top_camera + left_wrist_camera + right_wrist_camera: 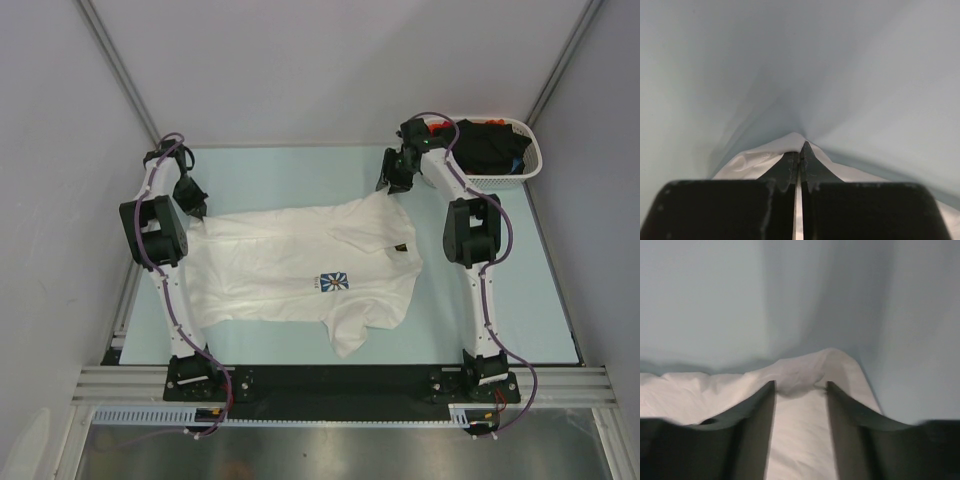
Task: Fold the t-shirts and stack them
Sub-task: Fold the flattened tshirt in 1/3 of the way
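A white t-shirt lies spread on the pale table, with a small blue-square daisy print and a tiny dark badge. My left gripper is at the shirt's left corner. In the left wrist view it is shut, with a fold of white cloth pinched at the tips. My right gripper is at the shirt's far right corner. In the right wrist view it is open, with white cloth between and under the fingers. A black shirt and a red one lie in the basket.
A white perforated basket stands at the far right corner of the table. Grey walls close in the back and both sides. The pale table top shows bare beyond the shirt and to its right.
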`<move>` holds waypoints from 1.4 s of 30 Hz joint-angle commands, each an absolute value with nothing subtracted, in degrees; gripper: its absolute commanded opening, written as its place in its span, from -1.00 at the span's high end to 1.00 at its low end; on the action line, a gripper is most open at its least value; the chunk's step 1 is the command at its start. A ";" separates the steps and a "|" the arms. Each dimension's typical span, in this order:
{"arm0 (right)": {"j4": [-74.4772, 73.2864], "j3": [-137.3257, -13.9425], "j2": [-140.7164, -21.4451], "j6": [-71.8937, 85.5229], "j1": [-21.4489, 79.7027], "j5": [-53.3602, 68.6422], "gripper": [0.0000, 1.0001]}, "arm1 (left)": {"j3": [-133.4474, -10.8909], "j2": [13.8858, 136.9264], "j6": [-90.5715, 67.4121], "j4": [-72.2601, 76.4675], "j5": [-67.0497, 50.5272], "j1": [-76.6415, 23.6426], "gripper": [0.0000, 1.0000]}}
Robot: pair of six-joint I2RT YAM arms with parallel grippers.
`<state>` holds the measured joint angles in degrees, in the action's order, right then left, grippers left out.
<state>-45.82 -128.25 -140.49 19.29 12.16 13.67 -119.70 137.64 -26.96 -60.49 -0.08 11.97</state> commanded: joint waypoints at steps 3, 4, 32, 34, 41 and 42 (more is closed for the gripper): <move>-46.23 -132.54 -141.76 20.30 12.30 15.73 1.00 | -120.94 138.95 -27.25 -60.38 0.53 11.34 1.00; -46.84 -132.89 -142.12 20.39 12.22 15.73 1.00 | -121.11 139.13 -27.33 -60.47 0.53 11.34 0.99; -32.53 -132.63 -141.42 19.51 12.74 4.31 1.00 | -139.48 143.44 -33.57 -56.43 -5.18 10.02 0.99; -29.28 -132.80 -141.59 19.51 12.83 3.60 1.00 | -140.35 143.52 -34.01 -54.50 -6.06 10.02 1.00; -26.46 -141.42 -147.48 18.11 13.10 2.38 1.00 | -141.68 145.72 -36.12 -52.38 -7.82 10.28 1.00; -25.50 -141.50 -148.09 18.19 13.01 2.55 1.00 | -141.59 145.90 -35.95 -52.12 -7.91 10.28 0.99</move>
